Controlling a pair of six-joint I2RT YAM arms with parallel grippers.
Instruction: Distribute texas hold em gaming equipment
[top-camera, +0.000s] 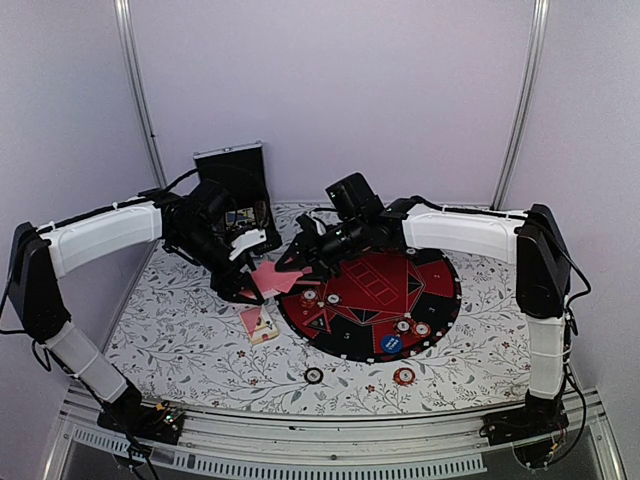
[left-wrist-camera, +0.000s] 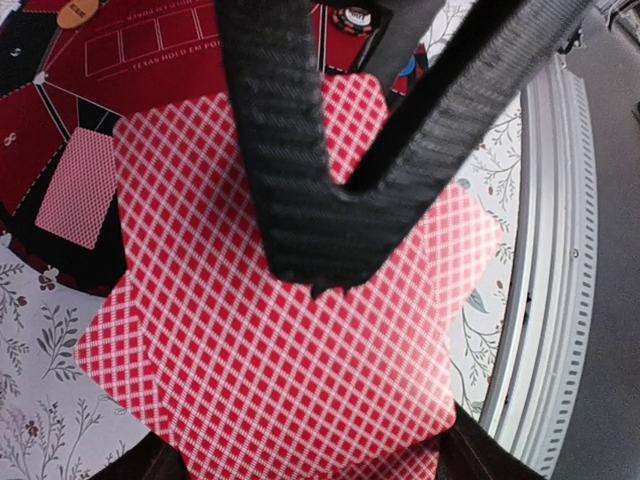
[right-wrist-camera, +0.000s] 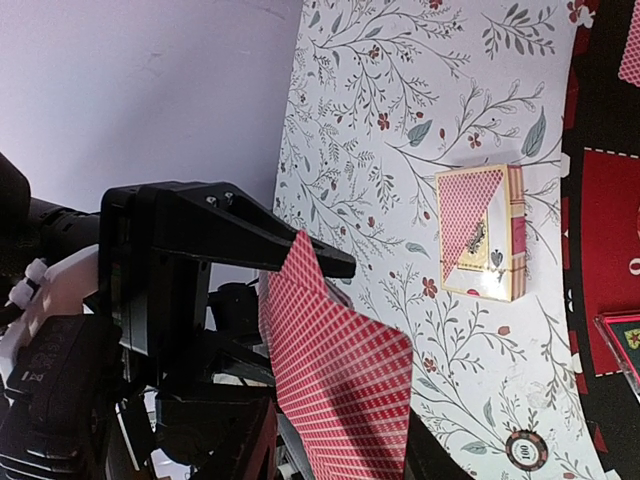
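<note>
Playing cards: a small fan of several is hanging above the table, left of its centre and over the left rim of the mat. The backs are showing a red-and-white diamond lattice, and the corners are rounded.

Left gripper: its two black, ribbed fingers are standing well apart, clamping the fan. The overhead view is showing the same grip, with the fan sticking out toward the mat.

Right gripper: it is sitting just beside the far edge of the fan. Its jaws are standing part open.

Card box: a rectangular carton is lying flat on the floral cloth just off the mat's left rim, nearer the front edge than the fan. Its face is bearing a lattice triangle and a spade emblem.

Single card: it is lying face down on a black panel of the mat.

Chips: round, with striped edges, several are resting on the mat, among them one blue chip. A dark chip and an orange-red chip are lying on the cloth near the front edge.

The mat is round, in black and red, and is reading "TEXAS HOLD EM" in white.

Case: black with silver edges, it is standing at the far left corner
</note>
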